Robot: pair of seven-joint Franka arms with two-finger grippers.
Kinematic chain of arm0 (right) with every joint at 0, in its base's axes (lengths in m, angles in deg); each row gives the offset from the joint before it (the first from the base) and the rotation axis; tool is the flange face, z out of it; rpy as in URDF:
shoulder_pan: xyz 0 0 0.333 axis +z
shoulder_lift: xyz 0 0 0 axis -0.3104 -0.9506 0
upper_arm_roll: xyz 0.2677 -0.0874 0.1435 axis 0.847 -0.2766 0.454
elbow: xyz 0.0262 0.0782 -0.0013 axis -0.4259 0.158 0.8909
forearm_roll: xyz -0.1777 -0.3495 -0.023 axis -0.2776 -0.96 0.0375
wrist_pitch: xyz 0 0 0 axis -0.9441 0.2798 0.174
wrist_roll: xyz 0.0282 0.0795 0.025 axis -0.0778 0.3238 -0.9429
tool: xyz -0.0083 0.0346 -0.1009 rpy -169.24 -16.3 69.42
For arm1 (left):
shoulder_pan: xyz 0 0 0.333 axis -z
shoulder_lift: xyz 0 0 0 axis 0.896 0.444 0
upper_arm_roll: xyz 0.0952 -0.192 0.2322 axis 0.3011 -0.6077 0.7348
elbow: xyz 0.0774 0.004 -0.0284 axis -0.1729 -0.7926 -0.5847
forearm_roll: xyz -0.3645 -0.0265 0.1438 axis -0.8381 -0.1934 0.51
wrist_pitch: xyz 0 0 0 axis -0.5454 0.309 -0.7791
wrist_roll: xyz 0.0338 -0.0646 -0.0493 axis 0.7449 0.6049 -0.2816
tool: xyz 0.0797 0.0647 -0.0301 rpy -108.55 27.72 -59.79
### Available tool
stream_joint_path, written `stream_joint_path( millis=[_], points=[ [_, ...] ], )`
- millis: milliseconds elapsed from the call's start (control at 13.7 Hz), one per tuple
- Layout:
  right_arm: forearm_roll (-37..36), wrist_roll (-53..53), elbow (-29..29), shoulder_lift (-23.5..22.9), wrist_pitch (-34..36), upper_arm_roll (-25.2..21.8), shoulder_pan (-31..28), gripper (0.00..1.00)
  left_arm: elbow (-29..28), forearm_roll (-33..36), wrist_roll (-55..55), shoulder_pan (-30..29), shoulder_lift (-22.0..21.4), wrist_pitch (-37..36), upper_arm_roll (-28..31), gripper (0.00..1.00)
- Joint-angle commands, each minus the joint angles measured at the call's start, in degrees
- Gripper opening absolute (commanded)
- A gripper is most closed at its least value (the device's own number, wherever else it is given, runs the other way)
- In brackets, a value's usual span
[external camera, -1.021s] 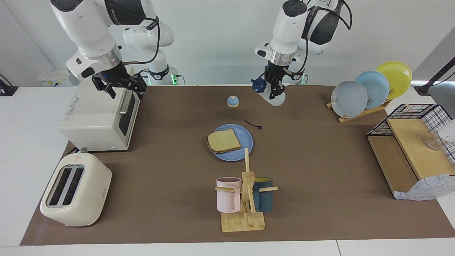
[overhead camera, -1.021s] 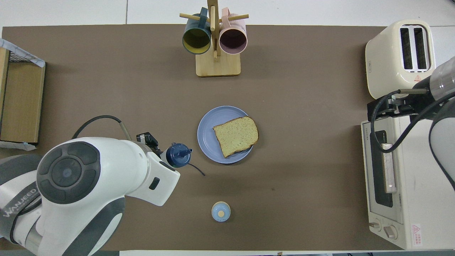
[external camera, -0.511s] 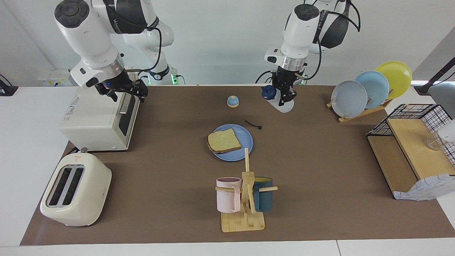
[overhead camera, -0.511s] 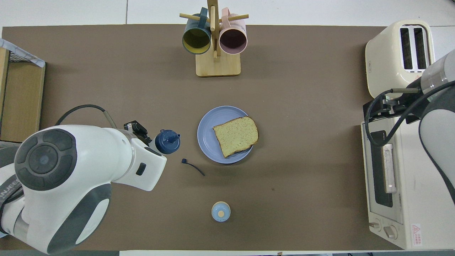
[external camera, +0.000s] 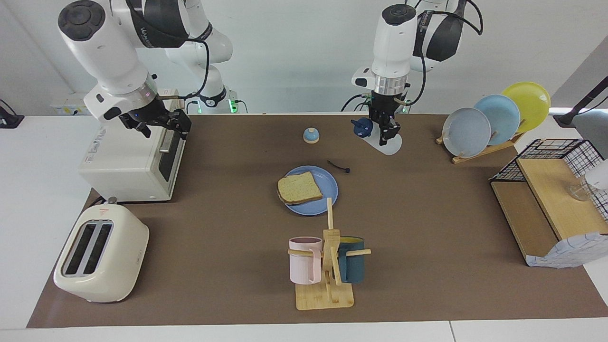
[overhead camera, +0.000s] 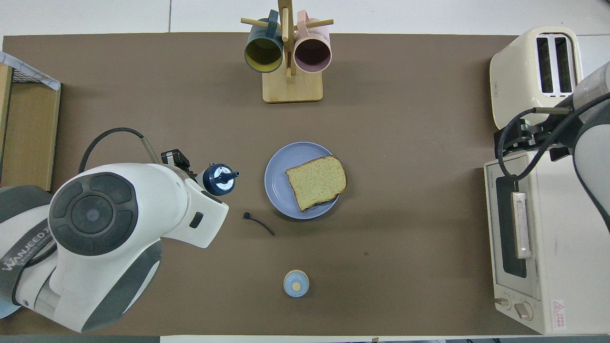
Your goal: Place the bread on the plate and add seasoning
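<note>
The bread (external camera: 299, 188) (overhead camera: 316, 181) lies flat on the blue plate (external camera: 327, 183) (overhead camera: 279, 190) in the middle of the table. My left gripper (external camera: 385, 134) is shut on the seasoning (external camera: 391, 145), a white squeeze bottle held tilted in the air with its navy cap (external camera: 362, 127) (overhead camera: 218, 178) pointing toward the plate. The bottle hangs over the mat beside the plate, toward the left arm's end. In the overhead view the left arm hides the gripper. My right gripper (external camera: 161, 124) (overhead camera: 529, 138) hangs open and empty over the toaster oven (external camera: 130, 156).
A small black strap (external camera: 338, 166) (overhead camera: 259, 224) lies on the mat by the plate. A blue-domed knob (external camera: 311, 135) sits nearer the robots. A mug rack (external camera: 327, 266), a toaster (external camera: 99, 254), a plate rack (external camera: 494, 121) and a wire shelf (external camera: 551, 199) ring the table.
My left gripper carried the bottle toward the left arm's end of the table. The right gripper drew back slightly over the toaster oven.
</note>
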Motion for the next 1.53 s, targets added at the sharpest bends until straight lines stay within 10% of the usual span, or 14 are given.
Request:
stream_joint_path(
  millis=[0, 1459],
  points=[
    [1.10, -2.07, 0.61, 1.52, 1.15, 0.30, -0.87, 1.00, 1.71, 3.53, -0.97, 1.29, 1.23, -1.67, -0.17, 0.00],
    [1.02, -3.04, 1.85, 3.01, 0.71, 0.30, -0.96, 1.00, 2.07, -5.25, -29.88, -2.14, 2.11, -0.61, 0.18, 0.00]
  ],
)
